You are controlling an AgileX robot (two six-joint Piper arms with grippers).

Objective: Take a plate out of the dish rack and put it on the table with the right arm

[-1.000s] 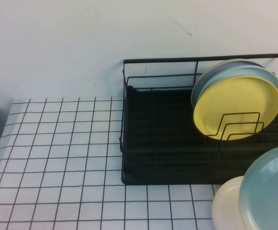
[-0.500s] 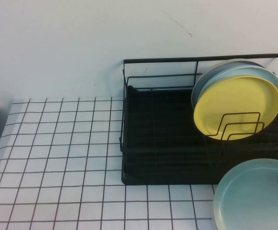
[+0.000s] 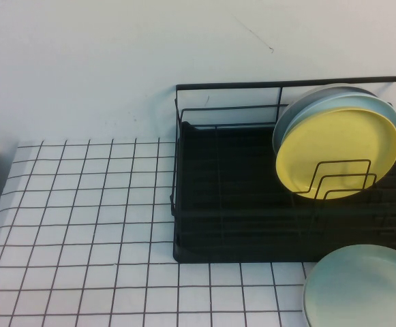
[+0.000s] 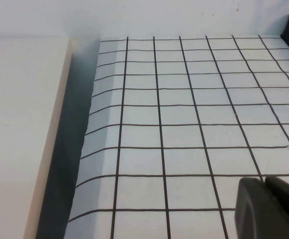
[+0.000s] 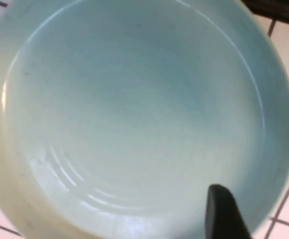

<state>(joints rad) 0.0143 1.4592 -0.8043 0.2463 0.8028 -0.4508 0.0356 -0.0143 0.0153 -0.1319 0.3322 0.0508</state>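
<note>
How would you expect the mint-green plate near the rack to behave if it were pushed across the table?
The plate looks rigid and smooth, so it would probably slide flat on the table rather than roll or tip. The right gripper has its fingers on either side of the plate's rim; the left gripper is parked far off.

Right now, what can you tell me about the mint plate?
The plate is round, pale mint-green and glossy, with a low raised rim and faint rings inside. It sits face up, out of the rack, over the table at the near right, cut off by the frame edge. The right gripper shows a dark finger over its rim; a grip cannot be confirmed. The left gripper is far off, over bare table.
</note>
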